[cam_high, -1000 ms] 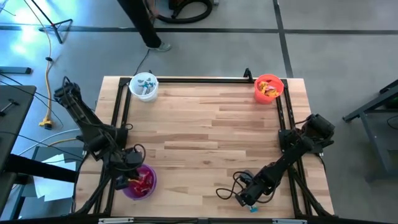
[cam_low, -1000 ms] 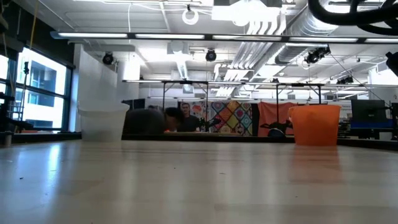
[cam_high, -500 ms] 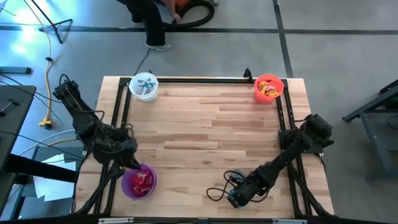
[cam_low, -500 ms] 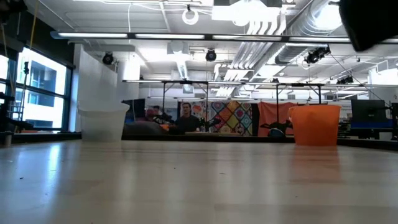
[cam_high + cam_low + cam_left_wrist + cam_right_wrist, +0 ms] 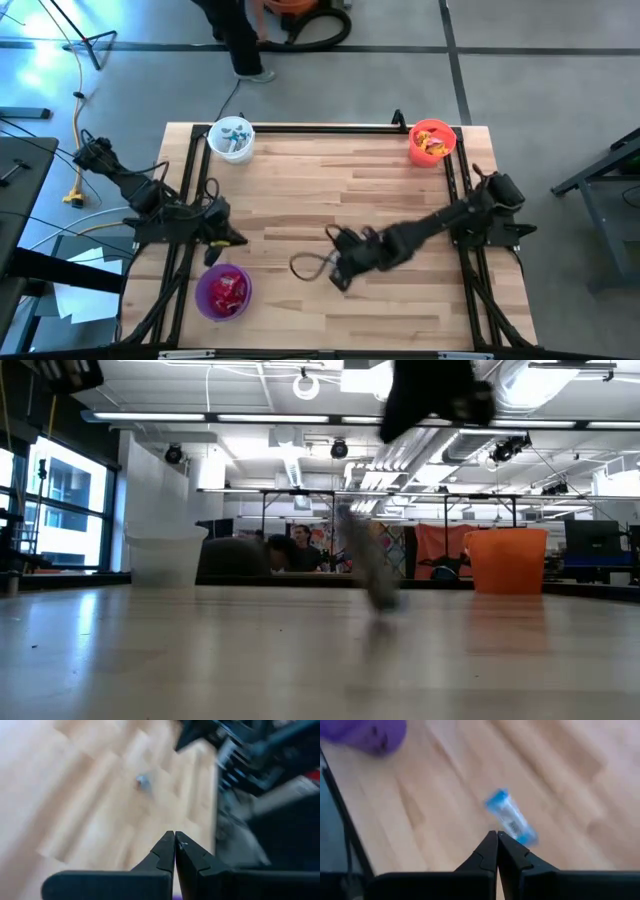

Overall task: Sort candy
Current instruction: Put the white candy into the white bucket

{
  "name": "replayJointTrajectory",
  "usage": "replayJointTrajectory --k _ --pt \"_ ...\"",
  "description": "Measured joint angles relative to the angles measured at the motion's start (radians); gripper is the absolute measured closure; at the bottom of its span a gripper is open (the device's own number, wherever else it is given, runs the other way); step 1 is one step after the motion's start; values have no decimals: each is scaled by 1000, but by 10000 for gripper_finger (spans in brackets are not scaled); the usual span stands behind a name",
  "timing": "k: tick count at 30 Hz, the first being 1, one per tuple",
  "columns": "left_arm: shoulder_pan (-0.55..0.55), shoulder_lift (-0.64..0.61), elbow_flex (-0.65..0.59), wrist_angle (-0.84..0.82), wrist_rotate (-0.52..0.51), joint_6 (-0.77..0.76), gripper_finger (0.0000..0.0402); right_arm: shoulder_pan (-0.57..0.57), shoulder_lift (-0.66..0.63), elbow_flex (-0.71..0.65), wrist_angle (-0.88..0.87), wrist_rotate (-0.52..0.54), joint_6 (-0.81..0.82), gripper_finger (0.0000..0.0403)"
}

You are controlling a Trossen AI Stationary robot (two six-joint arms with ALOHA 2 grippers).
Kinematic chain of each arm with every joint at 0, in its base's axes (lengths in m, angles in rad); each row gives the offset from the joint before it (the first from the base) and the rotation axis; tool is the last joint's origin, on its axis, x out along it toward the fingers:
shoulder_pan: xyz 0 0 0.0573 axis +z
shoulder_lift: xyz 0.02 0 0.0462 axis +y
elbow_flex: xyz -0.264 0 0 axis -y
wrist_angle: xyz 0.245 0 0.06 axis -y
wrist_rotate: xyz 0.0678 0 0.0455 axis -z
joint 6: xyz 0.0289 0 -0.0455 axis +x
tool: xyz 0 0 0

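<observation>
Right gripper (image 5: pixel 337 272): over the middle of the table in the high view, slightly toward 6 o'clock; fingers (image 5: pixel 489 851) pressed tip to tip in the right wrist view, nothing visibly clamped between them.
Light-blue candy (image 5: pixel 511 818): blurred wrapped piece just beyond the right fingertips in the right wrist view; touching them or apart, cannot tell.
Left gripper (image 5: pixel 238 241): at the table's 9 o'clock side, just up-table of the purple bucket; fingertips (image 5: pixel 168 846) closed together in the left wrist view, holding nothing.
Small grey speck (image 5: pixel 143 781): on the wood ahead of the left gripper; too blurred to name.
Purple bucket (image 5: pixel 205 297): toward 7 o'clock on the table, red candy (image 5: pixel 229 291) inside.
White bucket (image 5: pixel 217 135): near the 11 o'clock corner, light-blue candy inside.
Orange bucket (image 5: pixel 447 143): near the 1 o'clock corner, yellow candy (image 5: pixel 431 140) with some red inside.
Table (image 5: pixel 330 180): light wooden planks with a black frame along three sides.
Person (image 5: pixel 232 35): on the floor past the 12 o'clock edge, only partly in frame.
</observation>
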Motion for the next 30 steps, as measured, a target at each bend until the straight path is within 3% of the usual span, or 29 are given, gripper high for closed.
replayJointTrajectory --k 5,11,16,22,30 --pt "60 12 0 17 -124 109 390 -119 0 87 2 16 -197 402" --pt "122 53 -1 22 -67 160 340 -205 -3 171 7 -7 -307 403" --pt "148 66 -9 26 -35 155 305 -221 -4 83 40 -85 -235 387" --pt "140 19 -100 103 -43 152 310 -198 -2 -144 295 -215 -107 308" --pt "140 -50 -231 376 11 145 331 -196 -1 -363 561 -153 8 187"
